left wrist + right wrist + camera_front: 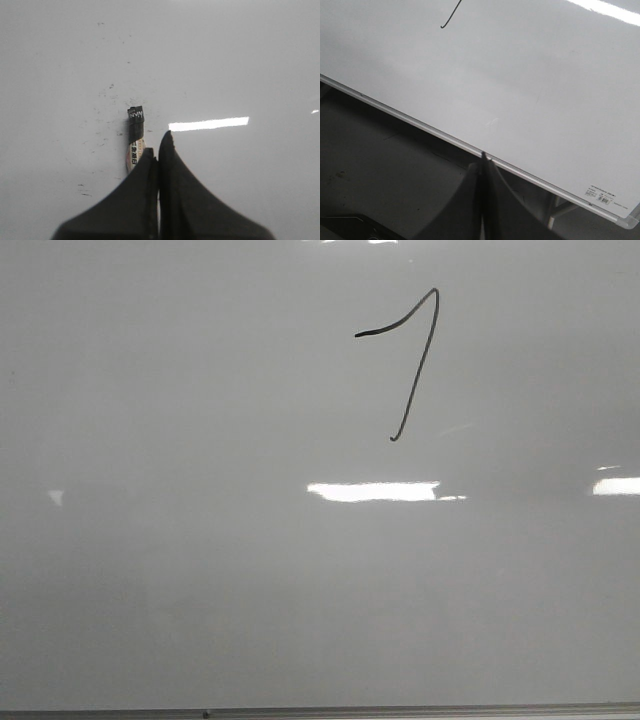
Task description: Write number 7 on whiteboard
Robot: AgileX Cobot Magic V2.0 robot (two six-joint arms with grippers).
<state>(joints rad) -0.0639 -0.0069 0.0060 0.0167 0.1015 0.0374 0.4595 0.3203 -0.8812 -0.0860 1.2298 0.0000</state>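
1 whiteboard (200,570) fills the front view, glossy pale grey-white, with a thin grey metal edge along its bottom. 1 number 7 (415,360) is drawn on it in thin dark ink, high on the board and right of its middle: a short wavy top bar rises to a peak, then a long slanted stem drops to a small hook. 2 large bright rectangular light reflections lie on the board below the digit, 1 just under the hook and 1 at the board's right side; a small pale glint sits far to the left of them.

1 left gripper (159,150) shows in the left wrist view, its 2 dark fingers (185,200) pressed together and holding nothing; 1 marker (135,137) lies on the board beyond them, partly hidden. The marker's black end with white lettering shows to the left of the fingertips. Small dark specks dot the board around the marker.

1 right gripper (483,160) shows in the right wrist view, its 2 fingers closed against each other with nothing visible between them. It sits over the board's metal edge, well apart from the digit, of which only the hooked stem end shows there. 1 small printed label (600,196) sits near the board's corner, beside that edge.
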